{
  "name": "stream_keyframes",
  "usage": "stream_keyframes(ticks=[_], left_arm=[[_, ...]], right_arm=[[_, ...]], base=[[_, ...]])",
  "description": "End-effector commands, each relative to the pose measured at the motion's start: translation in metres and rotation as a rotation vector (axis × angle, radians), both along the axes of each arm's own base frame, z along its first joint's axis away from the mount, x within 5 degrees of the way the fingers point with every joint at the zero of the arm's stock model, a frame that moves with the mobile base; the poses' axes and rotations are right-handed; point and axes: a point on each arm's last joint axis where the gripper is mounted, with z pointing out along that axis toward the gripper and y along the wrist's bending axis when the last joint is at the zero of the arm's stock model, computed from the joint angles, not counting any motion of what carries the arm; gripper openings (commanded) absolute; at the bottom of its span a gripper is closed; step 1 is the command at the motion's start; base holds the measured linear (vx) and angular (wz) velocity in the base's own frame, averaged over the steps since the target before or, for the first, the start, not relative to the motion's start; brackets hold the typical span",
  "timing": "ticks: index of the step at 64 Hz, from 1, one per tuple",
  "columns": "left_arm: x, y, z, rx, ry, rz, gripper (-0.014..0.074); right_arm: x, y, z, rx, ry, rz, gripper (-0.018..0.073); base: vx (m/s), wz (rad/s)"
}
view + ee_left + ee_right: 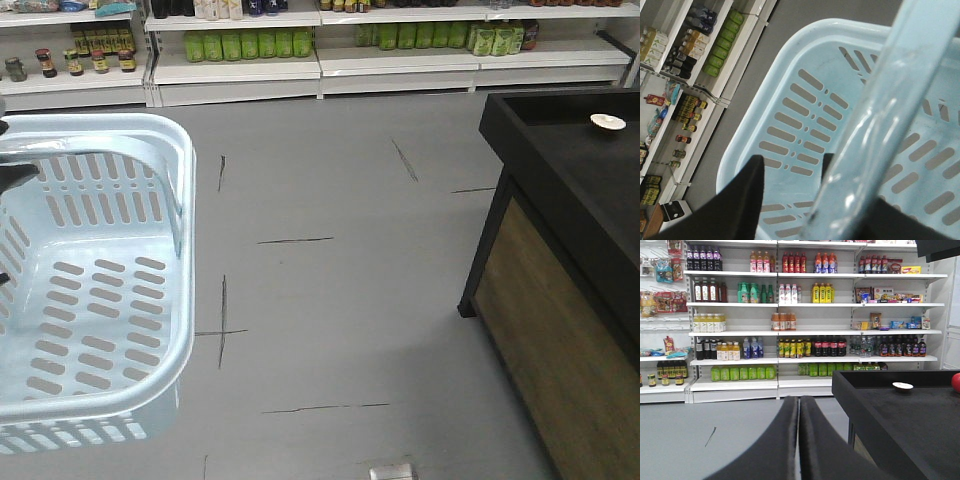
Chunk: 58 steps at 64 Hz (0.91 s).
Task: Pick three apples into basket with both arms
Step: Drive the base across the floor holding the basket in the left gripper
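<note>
Front view: a pale blue basket (pixel 110 330) with slotted sides and bottom fills the left side, seen from above, with grey floor (pixel 330 300) marked by dark scuffs beneath and beside it. Its handle (pixel 90 160) crosses the upper part of the basket. Small dark pieces of the left arm show at the left edge by the handle. At the right stands a black surface (pixel 570 170) with a wooden side panel, well apart from the basket; a small white dish (pixel 607 122) lies on it. Store shelves (pixel 300 65) with green bottles run along the top.

Left wrist view: the left gripper (pixel 792 160) looks down into the basket (pixel 790 90). The translucent handle (pixel 875 115) runs diagonally from the top right to the bottom, passing between two black fingers (pixel 740 205). A strip of basket shows between the nearer finger and the handle, so I cannot tell whether the gripper is clamped on it. Shelves of bottles and jars show at the upper left.

Right wrist view: the right gripper (pixel 799 440) points forward, its two dark fingers pressed together with nothing between them. To the right is the black surface (pixel 890 420) with the white dish (pixel 902 386) on it, and part of one red apple (pixel 956 382) at the right edge of the picture. Shelves of coloured drink bottles (pixel 790 315) fill the background.
</note>
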Motion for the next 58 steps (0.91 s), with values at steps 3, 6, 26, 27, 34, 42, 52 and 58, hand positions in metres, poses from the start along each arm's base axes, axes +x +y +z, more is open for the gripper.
stream_keyframes(ticks=[3,6,26,27,34,42,52,58], left_arm=[[-0.0032,0.0008,0.0206,-0.052,-0.124,-0.021,-0.0007],[-0.0032,0.0008,0.0206,-0.052,-0.124,-0.021,-0.0007],[-0.0032,0.0008,0.0206,-0.052,-0.124,-0.021,-0.0007],[-0.0032,0.0008,0.0206,-0.052,-0.124,-0.021,-0.0007],[-0.0032,0.0008,0.0206,-0.052,-0.124,-0.021,-0.0007],[-0.0032,0.0008,0.0206,-0.052,-0.124,-0.021,-0.0007],[-0.0032,0.0008,0.0206,-0.052,-0.124,-0.021,-0.0007],[-0.0032,0.0008,0.0206,-0.052,-0.124,-0.021,-0.0007]], right_arm=[[-0.0013,0.0,0.0022,-0.011,-0.068,-0.002,-0.0009],[-0.0013,0.0,0.0022,-0.011,-0.068,-0.002,-0.0009],[-0.0013,0.0,0.0022,-0.011,-0.068,-0.002,-0.0009],[-0.0013,0.0,0.0022,-0.011,-0.068,-0.002,-0.0009],[-0.0013,0.0,0.0022,-0.011,-0.068,-0.002,-0.0009],[-0.0013,0.0,0.0022,-0.011,-0.068,-0.002,-0.0009],[-0.0013,0.0,0.0022,-0.011,-0.068,-0.002,-0.0009],[-0.0013,0.0,0.0022,-0.011,-0.068,-0.002,-0.0009]], base=[[0.01,0.04],[0.01,0.04],[0.01,0.06],[0.01,0.03],[0.01,-0.01],[0.01,-0.03],[0.0,0.0],[0.0,0.0]])
